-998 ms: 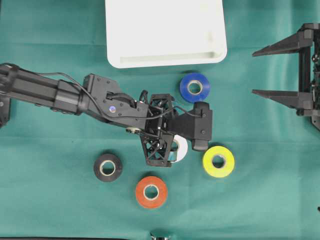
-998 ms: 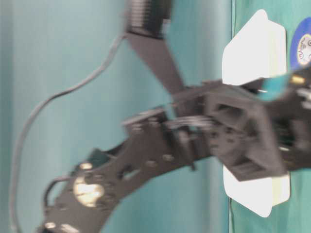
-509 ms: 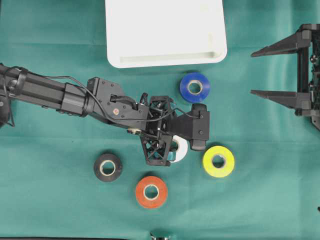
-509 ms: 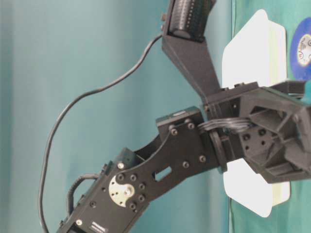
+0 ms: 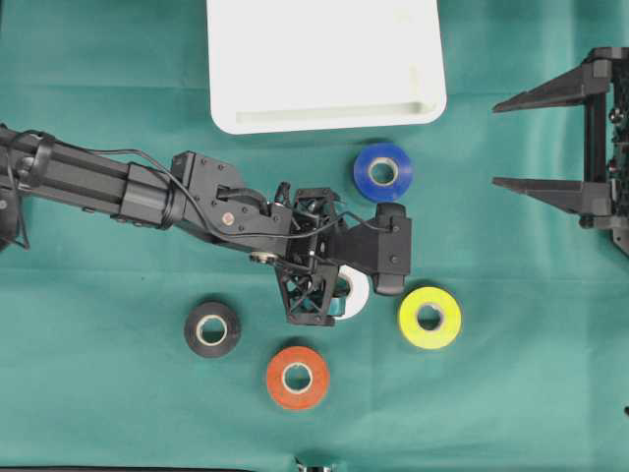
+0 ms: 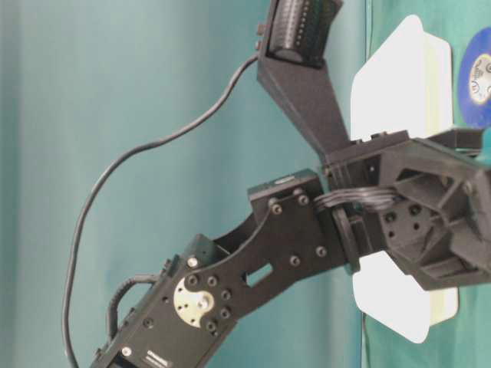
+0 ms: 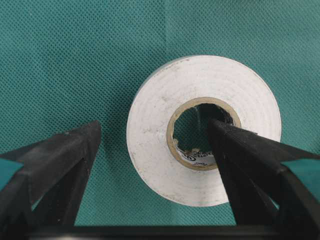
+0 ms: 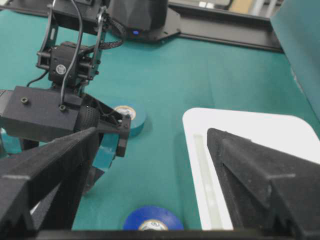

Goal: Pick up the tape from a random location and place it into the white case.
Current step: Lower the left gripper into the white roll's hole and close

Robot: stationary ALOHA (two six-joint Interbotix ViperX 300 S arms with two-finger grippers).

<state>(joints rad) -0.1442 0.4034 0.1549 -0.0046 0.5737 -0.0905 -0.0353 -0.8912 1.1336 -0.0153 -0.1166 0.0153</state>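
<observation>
Teal-green woven cloth (image 5: 118,393) over the whole worktop, its fine mesh texture plain in the left wrist view. Teal curtain or wall (image 6: 115,115) behind the arm in the table-level view. Black rail and base hardware (image 8: 210,30) along the far edge in the right wrist view.

White case (image 5: 324,64) at the top middle of the overhead view, flat on the cloth, nothing visible inside it. Below it, scattered: blue roll (image 5: 383,171) just beneath the case's lower right corner, yellow roll (image 5: 429,317), orange roll (image 5: 297,377), black roll (image 5: 212,329), and the white tape (image 7: 202,130) lying flat, mostly hidden under the left arm from overhead.

Left end effector (image 7: 155,150) released, jaws spread wide: one finger (image 7: 55,160) on the cloth outside the roll, apart from its rim, the other finger (image 7: 240,155) reaching into the cardboard core. No clamping on the roll.

Right end effector (image 5: 536,138) at the right edge, also released, well apart from every roll.

Small print on the core's inner lining of the white tape, too small to read. No other legible writing.
</observation>
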